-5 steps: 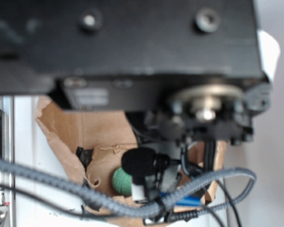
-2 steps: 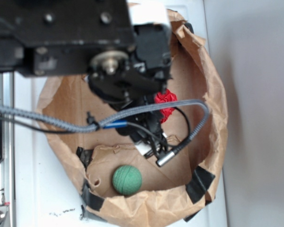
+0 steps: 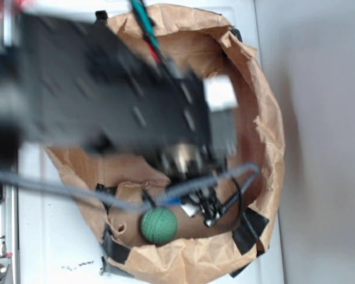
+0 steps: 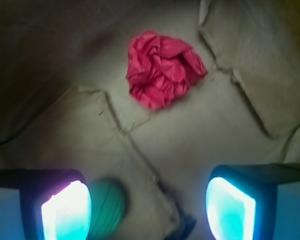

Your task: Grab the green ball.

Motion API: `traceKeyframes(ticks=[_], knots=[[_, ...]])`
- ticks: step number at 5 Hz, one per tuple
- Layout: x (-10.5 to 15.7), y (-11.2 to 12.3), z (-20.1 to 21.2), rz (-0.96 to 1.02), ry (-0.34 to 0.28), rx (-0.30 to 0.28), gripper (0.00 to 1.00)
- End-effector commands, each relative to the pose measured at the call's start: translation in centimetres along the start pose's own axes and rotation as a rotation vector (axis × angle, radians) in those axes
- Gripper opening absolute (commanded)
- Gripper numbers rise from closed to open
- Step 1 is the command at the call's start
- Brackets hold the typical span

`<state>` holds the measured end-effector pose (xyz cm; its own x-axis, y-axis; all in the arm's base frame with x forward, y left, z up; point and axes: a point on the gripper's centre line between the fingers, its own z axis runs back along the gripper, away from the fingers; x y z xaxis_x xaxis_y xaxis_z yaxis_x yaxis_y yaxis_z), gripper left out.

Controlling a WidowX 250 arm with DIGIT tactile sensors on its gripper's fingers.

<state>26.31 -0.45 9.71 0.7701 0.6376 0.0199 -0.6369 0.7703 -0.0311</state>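
1. Green ball (image 3: pixel 159 225) lies on the floor of a brown paper bag (image 3: pixel 266 136), near the bag's lower wall in the exterior view.
2. In the wrist view the ball (image 4: pixel 106 207) shows only partly, just beside the left finger (image 4: pixel 65 212) and inside the gap.
3. Pincer (image 4: pixel 147 207) hangs released, jaws wide apart, gripping nothing.
4. A crumpled red wad (image 4: pixel 163 68) lies well apart, farther along the bag floor.
5. Blurred black arm (image 3: pixel 106 106) and grey cable (image 3: pixel 65 189) hide much of the bag's interior from outside.

No text, label, brand, number or sign can be read anywhere.
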Motion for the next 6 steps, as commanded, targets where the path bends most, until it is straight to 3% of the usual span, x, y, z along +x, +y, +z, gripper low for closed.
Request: traceKeyframes(ticks=[1,4,5,6], knots=[[0.4,-0.7,1.4,-0.011,-0.053,-0.032,1.00],[1.0,-1.9,-3.0,0.054,0.008,-0.057,1.00],[-0.4,-2.4,-3.4,0.093,0.088,-0.075,1.00],[-1.6,-2.9,-2.8,0.066,0.129,-0.083,1.00]])
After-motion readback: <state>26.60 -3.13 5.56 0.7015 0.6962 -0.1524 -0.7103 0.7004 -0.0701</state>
